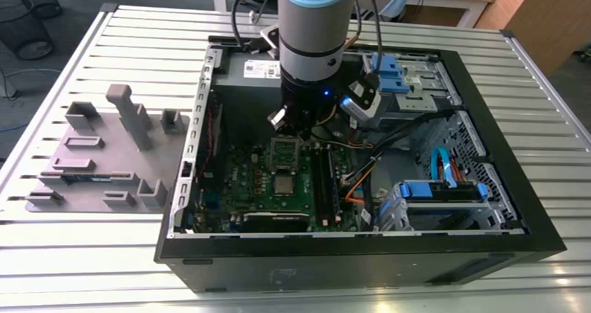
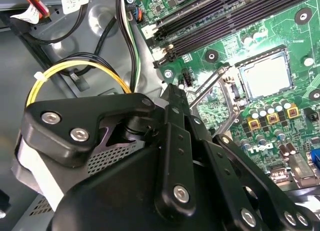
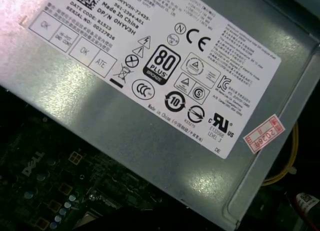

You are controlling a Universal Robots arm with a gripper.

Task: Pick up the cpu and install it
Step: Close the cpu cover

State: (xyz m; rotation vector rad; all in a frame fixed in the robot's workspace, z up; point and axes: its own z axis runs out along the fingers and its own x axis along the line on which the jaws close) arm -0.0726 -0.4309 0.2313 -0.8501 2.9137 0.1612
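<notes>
**A:** Which step are we on?

**B:** We judge the seating step. The cpu point(image 1: 284, 183) lies flat in its socket point(image 2: 240, 81) on the motherboard point(image 1: 245, 181), silvery top up. It is near the gripper point(image 1: 291, 122) but off to one side, not under it. The gripper hangs between the cpu and the grey power-supply box point(image 1: 249, 69).

**A:** Is the gripper clenched or released?

**B:** It is clenched shut, though its own black linkage hides the tip in the second wrist view. We see nothing carried.

**A:** Is the socket locked?

**B:** The thin metal lever point(image 2: 207, 86) looks raised, reaching from the socket toward the gripper. So we take the cpu as placed but not yet clamped.

**A:** What does any further move call for?

**B:** In our judgement, a level, gentle approach. It should keep clear of that lever and of the yellow cables point(image 2: 75, 66) just beside the gripper.

**A:** And the containers?

**B:** The open computer case point(image 1: 369, 257) surrounds the gripper and holds the motherboard, power supply and cables. The grey fixture block point(image 1: 102, 161) stands well apart from the gripper, outside the case, and we cannot make out what is in its slots.
</notes>
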